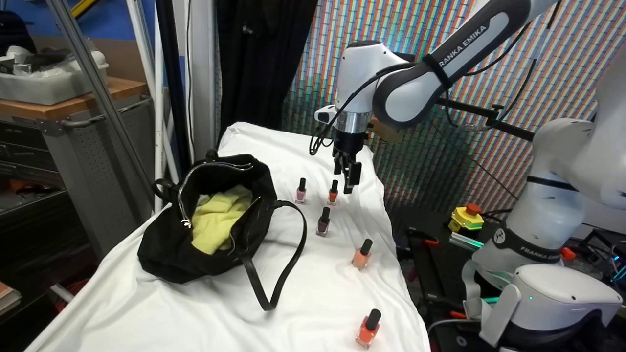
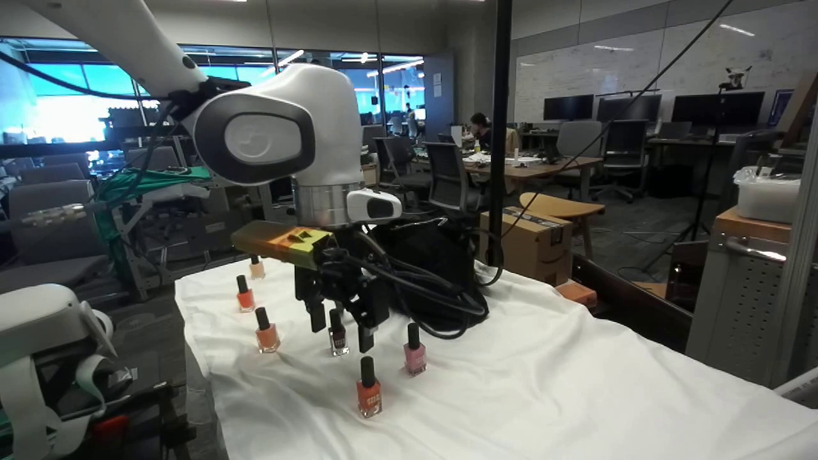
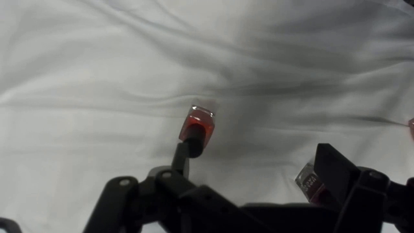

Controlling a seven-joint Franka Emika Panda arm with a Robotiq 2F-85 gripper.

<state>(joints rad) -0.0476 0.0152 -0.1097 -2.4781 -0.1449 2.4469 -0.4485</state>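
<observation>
My gripper (image 1: 345,180) hangs above the white cloth, jaws spread wide with nothing between them. An orange-red nail polish bottle (image 3: 201,121) stands upright below; in the wrist view the left finger overlaps its black cap. An exterior view shows that bottle (image 2: 369,396) just beneath a fingertip, apart from it. The dark polish bottle (image 1: 323,226) is partly hidden behind the right finger in the wrist view. A mauve bottle (image 1: 301,194) stands beside the orange-red one. Farther along are a peach bottle (image 1: 361,258), a coral bottle (image 1: 368,332) and a pale peach bottle (image 2: 257,268).
A black handbag (image 1: 166,254) lies open on the cloth with yellow fabric (image 1: 220,220) inside; its strap (image 1: 288,274) loops toward the bottles. An emergency stop (image 1: 467,217) sits by the robot base. Poles and a metal cart (image 1: 112,161) stand beyond the bag.
</observation>
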